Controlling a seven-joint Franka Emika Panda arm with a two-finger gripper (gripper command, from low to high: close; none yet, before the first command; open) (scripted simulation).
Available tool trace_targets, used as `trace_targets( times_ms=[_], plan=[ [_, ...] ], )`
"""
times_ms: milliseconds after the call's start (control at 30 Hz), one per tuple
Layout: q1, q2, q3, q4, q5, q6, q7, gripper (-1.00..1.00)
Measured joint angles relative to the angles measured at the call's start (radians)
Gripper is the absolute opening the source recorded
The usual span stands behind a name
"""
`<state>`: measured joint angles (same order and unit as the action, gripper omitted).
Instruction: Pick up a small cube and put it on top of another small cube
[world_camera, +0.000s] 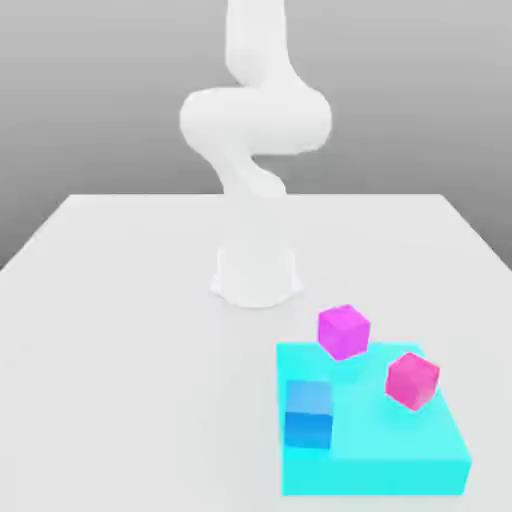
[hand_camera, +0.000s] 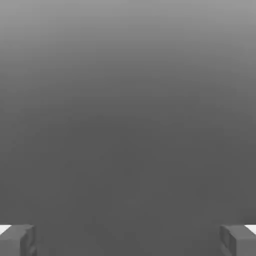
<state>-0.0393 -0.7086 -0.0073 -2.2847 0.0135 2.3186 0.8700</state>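
The cyan block (world_camera: 376, 476) sits on the pale desk (world_camera: 130, 380), and everything else can be placed from it: on top of it, near its front edge and toward the exterior view's left, is the blue cube (world_camera: 309, 415); near its edge on the exterior view's right is the pink cube (world_camera: 412, 381), turned so that a corner faces forward; and at its back edge is the purple cube (world_camera: 343, 332), also set at an angle, though whether that one rests on the block or just behind it I cannot tell; the white arm (world_camera: 256, 120) rises from the desk farther back than the block and toward the exterior view's left, and in the hand view the fingers (hand_camera: 128, 242) are spread wide with nothing pinched between them; as for the task, nothing of it looks done, since the three cubes stand apart and none is on top of another, so the whole job seems to be left: choosing one cube, bringing the open fingers over the block, closing on it, lifting it, setting it squarely on a second cube and letting go; which cube is meant to go on which, the task does not say, and the angled pair would probably need the fingers turned to match their sides before a grip
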Motion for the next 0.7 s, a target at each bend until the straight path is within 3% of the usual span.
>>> trace_targets(
  times_ms=[700],
  plan=[
    [-0.281, 0.768, -0.112, 0.128, 0.076, 0.157, 0.615, 0.0]
  ],
)
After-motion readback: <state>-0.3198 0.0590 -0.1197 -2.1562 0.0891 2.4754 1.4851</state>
